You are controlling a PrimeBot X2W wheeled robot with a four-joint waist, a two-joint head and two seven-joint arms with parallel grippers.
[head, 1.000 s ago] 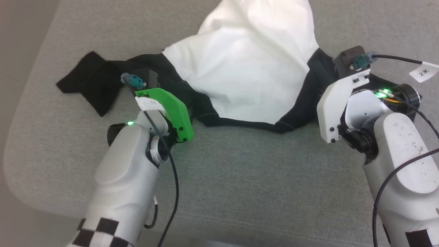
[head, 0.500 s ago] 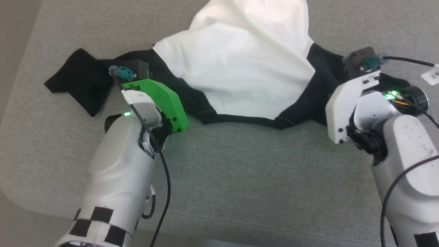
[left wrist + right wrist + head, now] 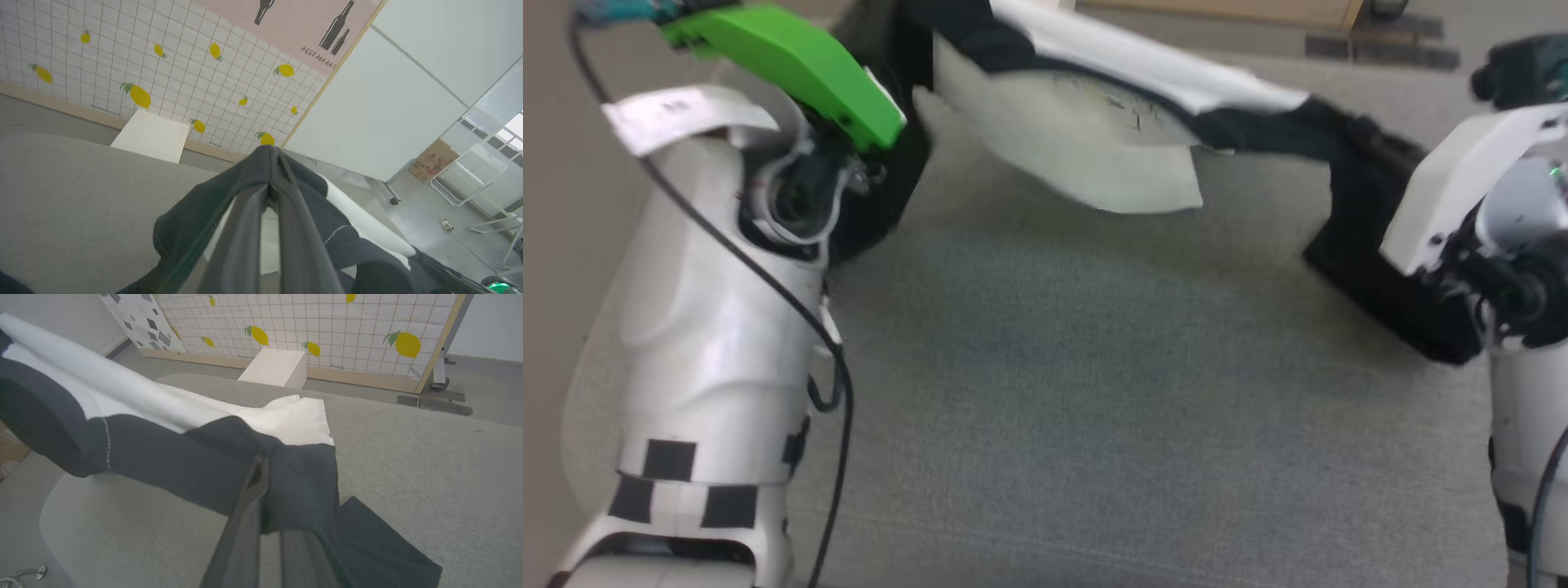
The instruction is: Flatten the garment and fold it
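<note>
The left gripper [image 3: 272, 163] is clamped on black shoulder fabric of the garment [image 3: 1094, 155]. The right gripper [image 3: 258, 469] pinches the opposite black shoulder. The shirt hangs stretched between them above the grey padded table [image 3: 1094, 425], with one black sleeve hanging over the table below the right gripper.

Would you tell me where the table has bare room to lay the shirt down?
The table is bare across its wide near middle, bordered by the left arm, the right arm and the hanging shirt. Crowded: the far strip, where the left hand and right hand hold the shirt, and the right, where its black sleeve drapes down.
</note>
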